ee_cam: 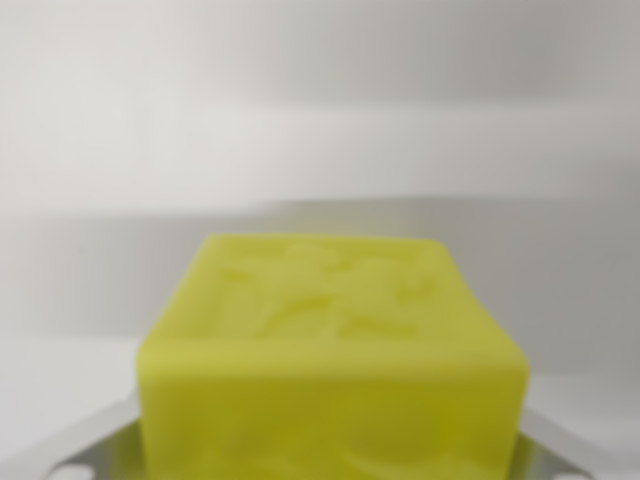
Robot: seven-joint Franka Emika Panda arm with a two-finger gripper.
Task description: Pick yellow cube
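Wrist view: yellow cube [335,370] fills the lower centre, flanked by grey gripper [335,462] fingers apparently clamped on it; likely grasped, lift-off cannot be judged.

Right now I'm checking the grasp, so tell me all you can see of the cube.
The cube is yellow, soft-edged and blurred, filling the lower middle of the wrist view. Its top face shows faint raised marks, unreadable. It looks foamy or rubbery. Grey metal parts flank its lower corners; contact cannot be told. Its bottom is cut off.
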